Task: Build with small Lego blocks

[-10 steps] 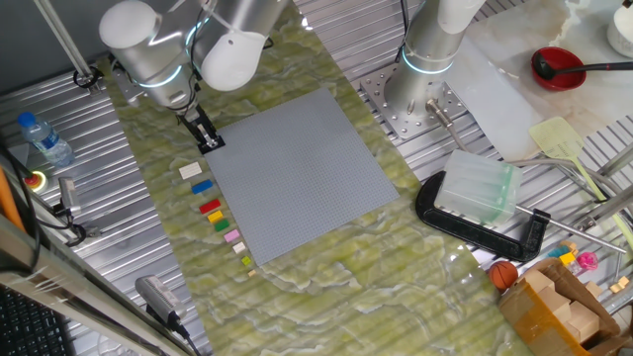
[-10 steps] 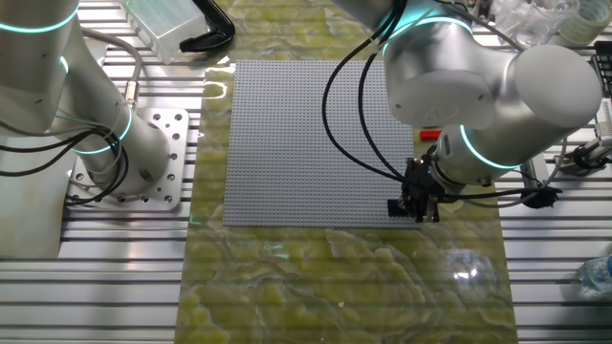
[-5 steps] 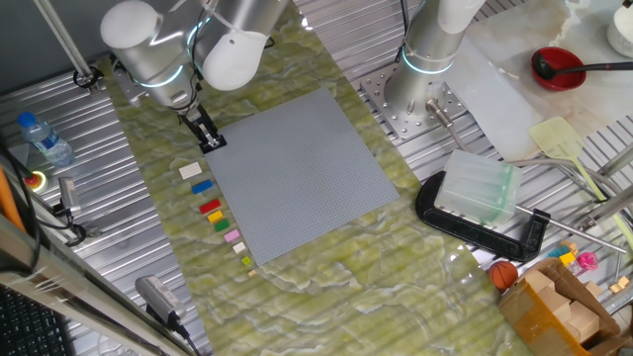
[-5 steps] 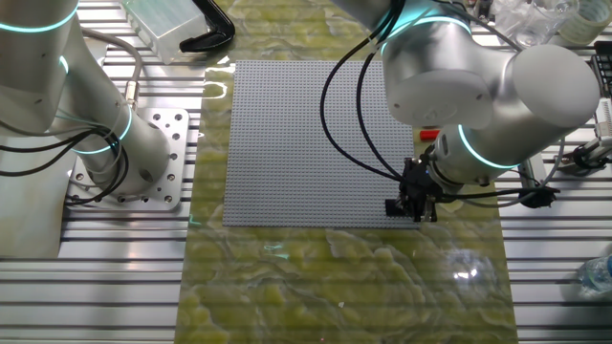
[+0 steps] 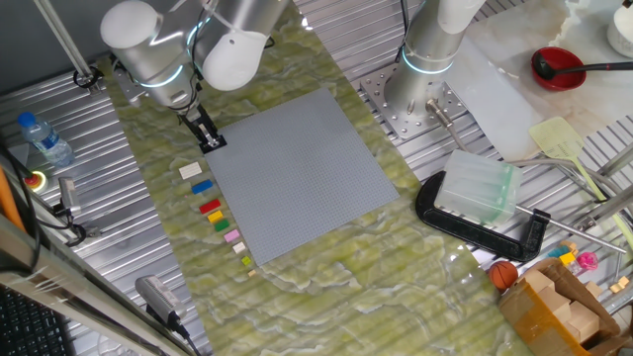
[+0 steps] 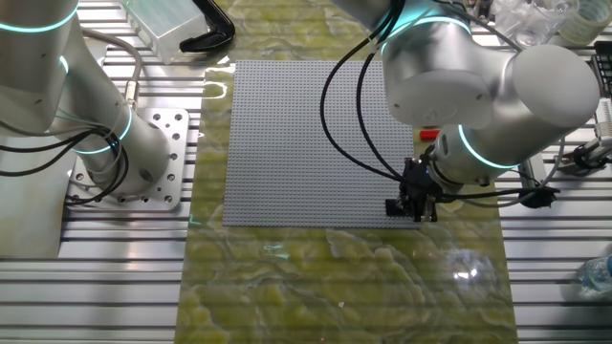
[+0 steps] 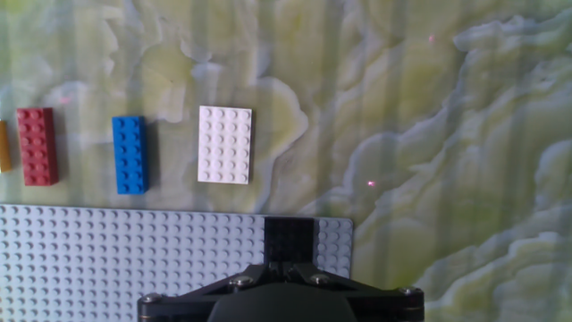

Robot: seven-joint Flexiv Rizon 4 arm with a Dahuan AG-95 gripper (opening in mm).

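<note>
Black brick (image 7: 289, 240) in gripper (image 7: 288, 261), on baseplate (image 7: 134, 259)

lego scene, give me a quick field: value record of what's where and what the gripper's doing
gripper: shut on black block, at the baseplate's corner
black block: between the fingertips, over the baseplate's studs
baseplate: large grey studded sheet on the green marbled mat
white block: loose on the mat beside the baseplate
blue block: next to the white one
red block: next to the blue one
row of blocks: along one baseplate edge
</note>
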